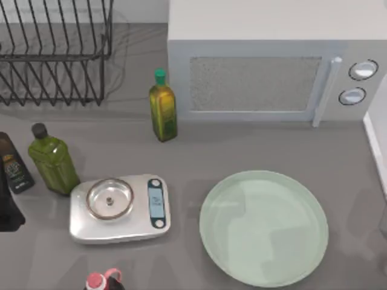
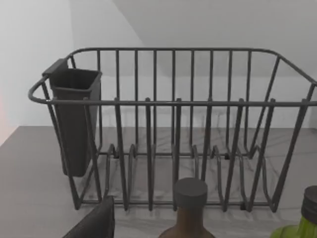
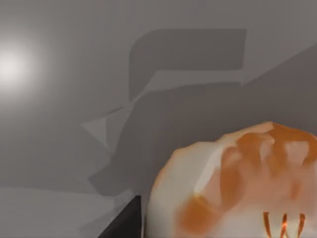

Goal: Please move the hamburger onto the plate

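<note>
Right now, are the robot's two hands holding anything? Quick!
Left gripper: at the table's left edge by the bottles; cannot be told.
Right gripper: close beside the hamburger; whether it holds it cannot be told.

No legible text, number or brand. The dark bottle (image 1: 13, 164) at the table's left edge carries a label with small marks too fine to read; the scale's display (image 1: 156, 202) shows no readable digits; the microwave's two dials (image 1: 358, 81) bear no visible markings.
</note>
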